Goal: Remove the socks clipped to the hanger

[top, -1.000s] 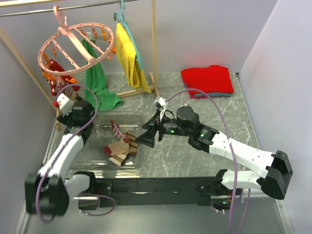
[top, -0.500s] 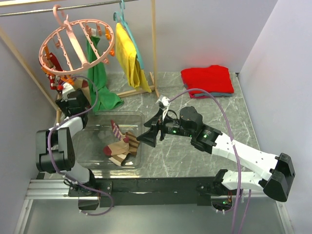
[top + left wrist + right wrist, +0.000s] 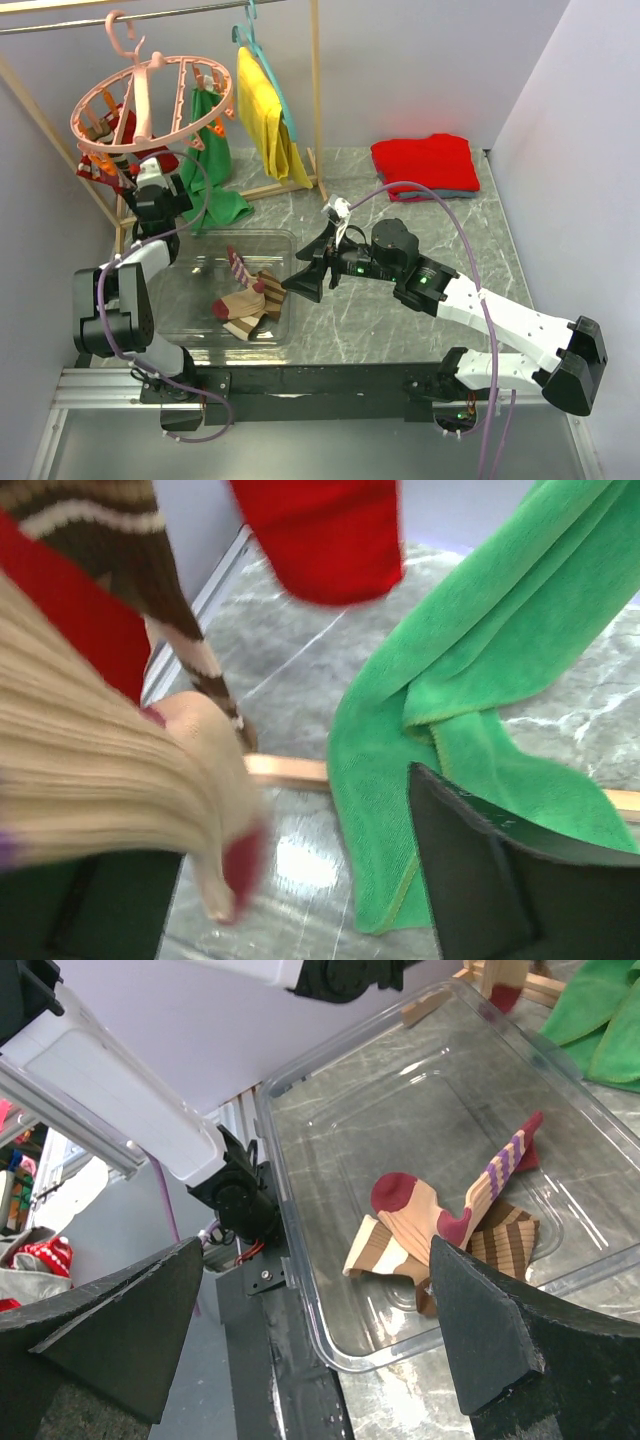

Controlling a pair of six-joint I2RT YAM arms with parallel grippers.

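The pink ring hanger (image 3: 150,100) hangs tilted from the rail at the top left. Red patterned socks (image 3: 108,135) are clipped under its left rim. My left gripper (image 3: 143,172) is raised right below them. In the left wrist view it (image 3: 280,865) is open, and a blurred beige sock with a maroon toe (image 3: 120,780) hangs against its left finger. A red sock (image 3: 320,535) and a brown-striped sock (image 3: 130,540) hang above. My right gripper (image 3: 305,280) is open and empty over the bin's right edge (image 3: 318,1260). Several socks (image 3: 250,298) lie in the bin (image 3: 440,1220).
A clear plastic bin (image 3: 292,240) sits on the table between the arms. A long green cloth (image 3: 205,170) (image 3: 470,680) and a yellow garment (image 3: 262,115) hang on the wooden rack (image 3: 315,90). A folded red cloth (image 3: 425,165) lies at the back right.
My left arm has moved from beside the bin to the socks under the hanger. The hanger has swung and tilted. My right arm has barely moved.
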